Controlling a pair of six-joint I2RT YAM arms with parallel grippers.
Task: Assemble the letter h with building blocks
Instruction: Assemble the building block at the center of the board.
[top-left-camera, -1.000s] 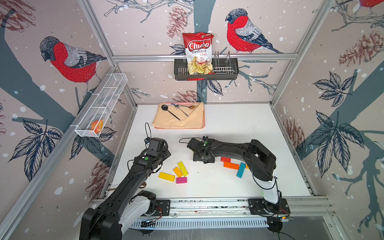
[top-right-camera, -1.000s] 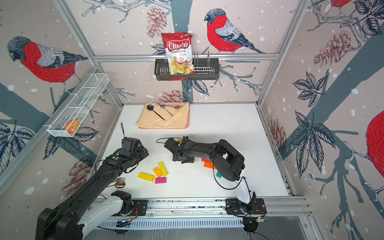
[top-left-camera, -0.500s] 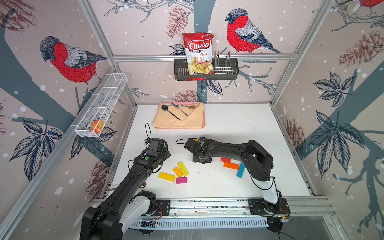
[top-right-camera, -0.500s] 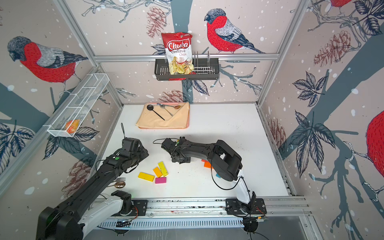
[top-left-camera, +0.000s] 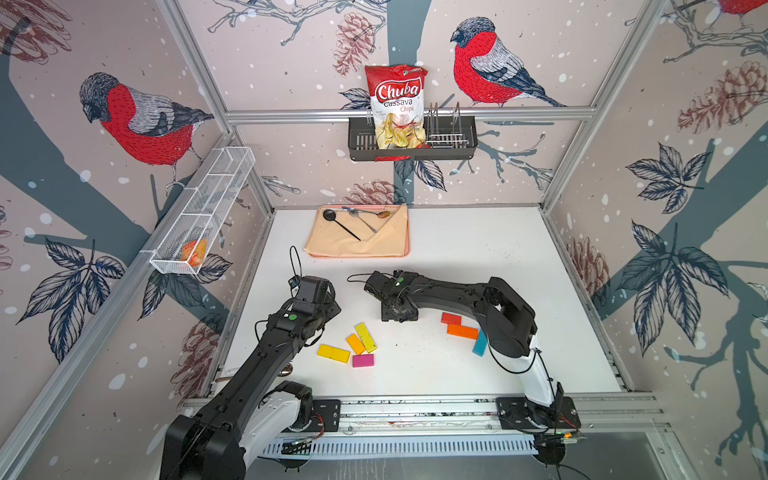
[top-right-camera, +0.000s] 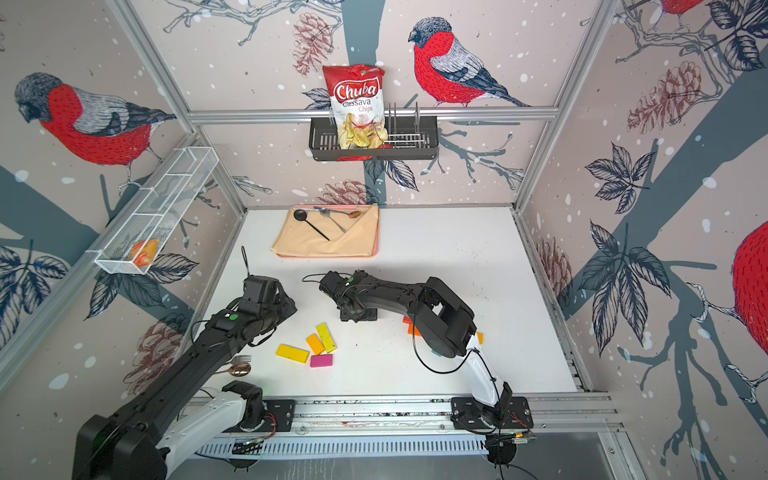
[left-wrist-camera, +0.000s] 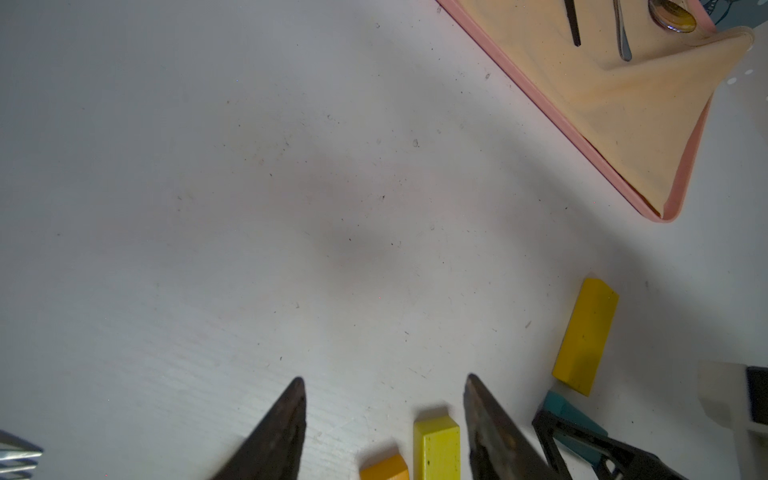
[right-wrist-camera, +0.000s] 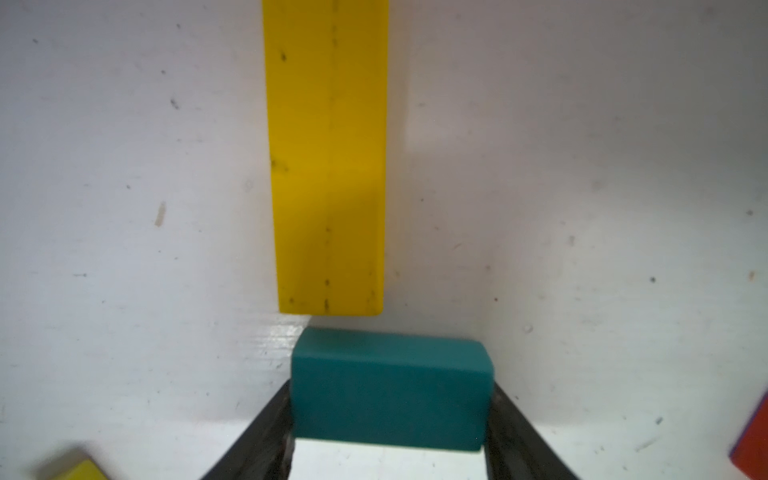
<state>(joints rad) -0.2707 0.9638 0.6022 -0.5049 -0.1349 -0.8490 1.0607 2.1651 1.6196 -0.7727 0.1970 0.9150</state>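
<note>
The left arm (top-left-camera: 266, 357) is stretched forward, low over the bench (top-left-camera: 478, 257), with the left claw (left-wrist-camera: 385, 379) held roughly half open and empty. To its right, a yellow block (top-left-camera: 333, 353), an amber block (top-left-camera: 355, 344), a second yellow block (top-left-camera: 365, 337) and a magenta block (top-left-camera: 363, 360) are clustered flat. Further right, the right arm (top-left-camera: 453, 293) is bent sharply and reached toward the middle. The right claw (right-wrist-camera: 390, 386) is clamped on a teal block (right-wrist-camera: 386, 411), just beside the end of a long yellow block (right-wrist-camera: 328, 166). A red block (top-left-camera: 451, 318), an orange block (top-left-camera: 462, 331) and a blue block (top-left-camera: 480, 344) are seen beside that arm.
</note>
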